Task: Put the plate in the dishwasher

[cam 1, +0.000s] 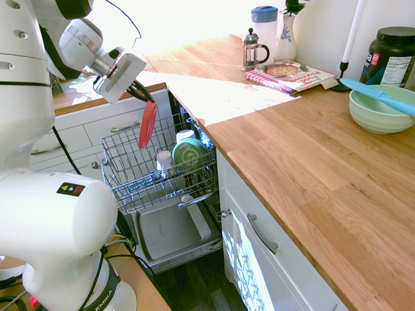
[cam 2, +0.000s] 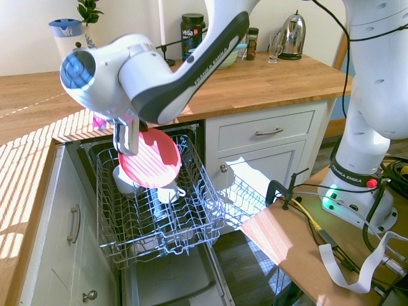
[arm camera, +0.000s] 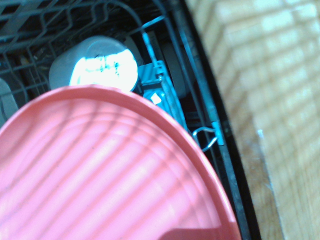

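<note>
The coral plate [cam 1: 148, 124] hangs on edge, nearly vertical, above the pulled-out wire rack [cam 1: 133, 170] of the dishwasher. My gripper [cam 1: 145, 96] is shut on the plate's upper rim. From the other side the plate [cam 2: 149, 159] faces the camera over the rack [cam 2: 185, 210], with the gripper [cam 2: 129, 145] at its upper left edge. The plate [arm camera: 105, 170] fills most of the wrist view, with a white mug [arm camera: 95, 62] in the rack beyond it.
The rack holds two white mugs [cam 1: 165, 160] and a green cup [cam 1: 189, 152]. The lowered dishwasher door [cam 1: 170, 230] lies under the rack. On the counter stand a pale green bowl [cam 1: 381, 110] with a blue utensil, a magazine [cam 1: 290, 73] and a French press [cam 1: 251, 49].
</note>
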Robot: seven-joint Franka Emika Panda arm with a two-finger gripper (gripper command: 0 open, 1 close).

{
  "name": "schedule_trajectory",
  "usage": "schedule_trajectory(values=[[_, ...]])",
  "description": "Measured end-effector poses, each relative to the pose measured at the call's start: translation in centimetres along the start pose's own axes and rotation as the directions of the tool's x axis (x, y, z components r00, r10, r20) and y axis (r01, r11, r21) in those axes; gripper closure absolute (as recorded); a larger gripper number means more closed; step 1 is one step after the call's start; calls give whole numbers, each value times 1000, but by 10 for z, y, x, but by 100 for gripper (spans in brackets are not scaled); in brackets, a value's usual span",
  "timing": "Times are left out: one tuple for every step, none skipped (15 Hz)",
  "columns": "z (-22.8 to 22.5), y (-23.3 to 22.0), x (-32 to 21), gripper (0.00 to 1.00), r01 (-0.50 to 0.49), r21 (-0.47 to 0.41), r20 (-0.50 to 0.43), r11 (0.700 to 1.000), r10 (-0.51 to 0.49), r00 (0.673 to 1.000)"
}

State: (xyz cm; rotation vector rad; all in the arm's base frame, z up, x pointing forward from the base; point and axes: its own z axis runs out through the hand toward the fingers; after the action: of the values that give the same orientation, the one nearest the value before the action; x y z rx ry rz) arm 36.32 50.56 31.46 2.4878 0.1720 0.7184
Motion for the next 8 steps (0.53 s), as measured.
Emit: schedule_trajectory(values=[[6, -9, -11, 100, 44, -38, -32, 998, -45, 998], [13, -19, -20, 100, 84, -75, -61, 994, -88, 994], [20, -30, -30, 100, 124, -113, -87, 986, -134, 987], [22, -44, -38, 100, 162, -151, -109, 975, -179, 978], [20, -61, -44, 100, 188, -174, -120, 967, -210, 970], [15, -79, -48, 100, 202, -181, -121, 962, -226, 966], [8, -95, -50, 100, 215, -180, -121, 960, -239, 963], [-2, -108, -49, 100, 223, -175, -123, 959, -246, 961]])
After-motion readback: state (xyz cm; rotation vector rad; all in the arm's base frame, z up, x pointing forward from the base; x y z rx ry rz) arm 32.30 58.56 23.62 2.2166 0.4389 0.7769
